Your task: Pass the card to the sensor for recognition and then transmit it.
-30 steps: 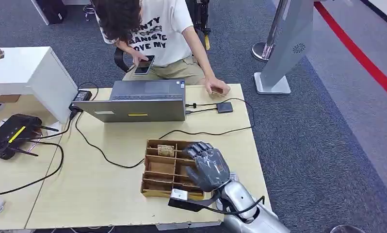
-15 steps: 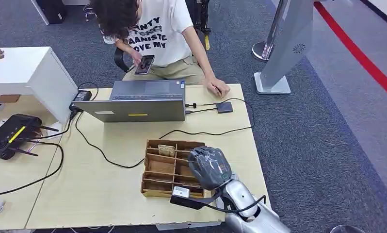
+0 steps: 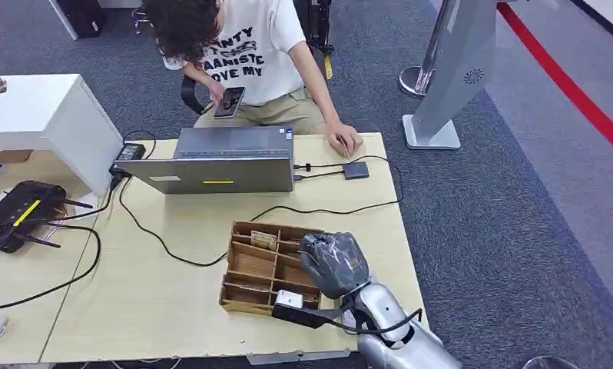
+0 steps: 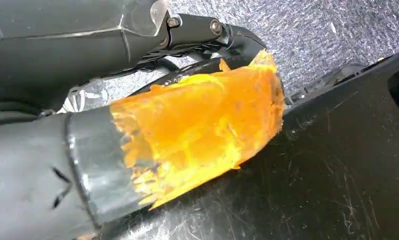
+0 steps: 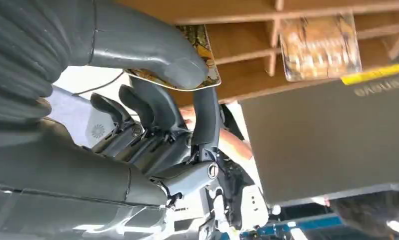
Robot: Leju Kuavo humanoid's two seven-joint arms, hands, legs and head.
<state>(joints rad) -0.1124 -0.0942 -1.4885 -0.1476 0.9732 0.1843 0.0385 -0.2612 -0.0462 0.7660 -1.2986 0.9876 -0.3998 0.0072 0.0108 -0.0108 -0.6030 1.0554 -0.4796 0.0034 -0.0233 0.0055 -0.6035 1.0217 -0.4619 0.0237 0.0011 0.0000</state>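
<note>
My right hand (image 3: pixel 334 264) hovers over the right side of the wooden divided tray (image 3: pixel 233 265) with its fingers curled in. In the right wrist view the thumb (image 5: pixel 152 55) and a finger pinch a patterned card (image 5: pixel 201 42) just above the tray (image 5: pixel 247 70). A second card (image 3: pixel 263 238) lies in a far compartment (image 5: pixel 320 47). The sensor, a small dark square (image 3: pixel 356 170) on a cable, sits at the table's far right. My left hand (image 4: pixel 137 140) hangs beside my body, its orange-covered thumb and a finger apart with nothing between them.
A grey laptop (image 3: pixel 223 160) stands behind the tray, with black cables running across the table (image 3: pixel 157 300). A person sits at the far side, one hand (image 3: pixel 343 141) resting close to the sensor, the other holding a phone (image 3: pixel 229 101). A black router (image 3: pixel 15 214) lies at the left.
My right hand's fingers, spread over the tray a second ago, have curled in and now pinch a card. The hand has drawn back slightly toward me.
</note>
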